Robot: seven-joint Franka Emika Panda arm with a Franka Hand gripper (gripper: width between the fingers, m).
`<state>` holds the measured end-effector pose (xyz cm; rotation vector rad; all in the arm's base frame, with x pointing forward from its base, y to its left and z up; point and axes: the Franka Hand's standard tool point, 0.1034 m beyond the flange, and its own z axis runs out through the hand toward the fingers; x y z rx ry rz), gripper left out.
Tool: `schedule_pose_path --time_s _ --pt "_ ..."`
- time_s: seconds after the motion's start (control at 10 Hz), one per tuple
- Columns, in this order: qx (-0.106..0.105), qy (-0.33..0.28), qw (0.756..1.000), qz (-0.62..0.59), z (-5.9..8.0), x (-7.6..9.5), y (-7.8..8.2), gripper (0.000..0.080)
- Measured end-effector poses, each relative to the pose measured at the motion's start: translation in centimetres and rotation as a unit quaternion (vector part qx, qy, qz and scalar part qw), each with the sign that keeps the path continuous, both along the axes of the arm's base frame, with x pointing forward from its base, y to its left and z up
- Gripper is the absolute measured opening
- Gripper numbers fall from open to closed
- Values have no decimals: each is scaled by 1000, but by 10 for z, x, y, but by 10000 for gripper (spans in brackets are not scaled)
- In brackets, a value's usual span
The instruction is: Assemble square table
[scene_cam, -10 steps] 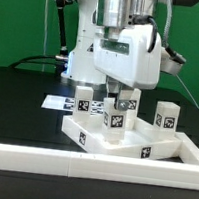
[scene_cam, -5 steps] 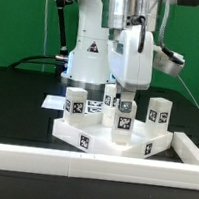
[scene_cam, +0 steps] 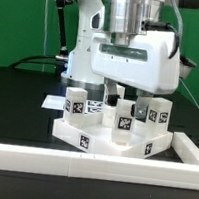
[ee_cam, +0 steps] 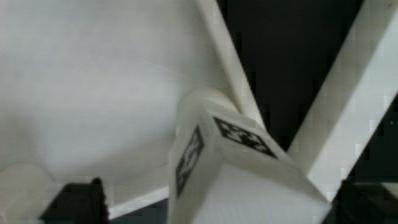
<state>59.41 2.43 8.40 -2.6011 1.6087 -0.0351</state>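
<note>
The claw [scene_cam: 121, 94] hangs with its fingers spread apart, gripping nothing, straddling a tagged leg [scene_cam: 123, 119] that stands upright directly beneath it on the square table [scene_cam: 113, 139], while two more legs [scene_cam: 79, 102] [scene_cam: 161, 112] stand to either side of it on the slab.

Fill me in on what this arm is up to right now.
The arm is putting together a small white square table. The tabletop slab lies flat on the black surface, close to the white border wall, with tagged white legs standing upright on it: one leg on the exterior view's left, one leg on the right, and a middle leg under the gripper. The gripper's jaws are spread open on either side of the middle leg, not clamping it.
</note>
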Motion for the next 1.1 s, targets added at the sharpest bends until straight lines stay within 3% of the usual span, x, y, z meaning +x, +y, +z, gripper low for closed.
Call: schedule_pose_path --time_s 0.4,1.1 --pt "-14 -8 981 194 -2 -1 4 649" --pt "-30 -18 909 415 -2 -1 2 649"
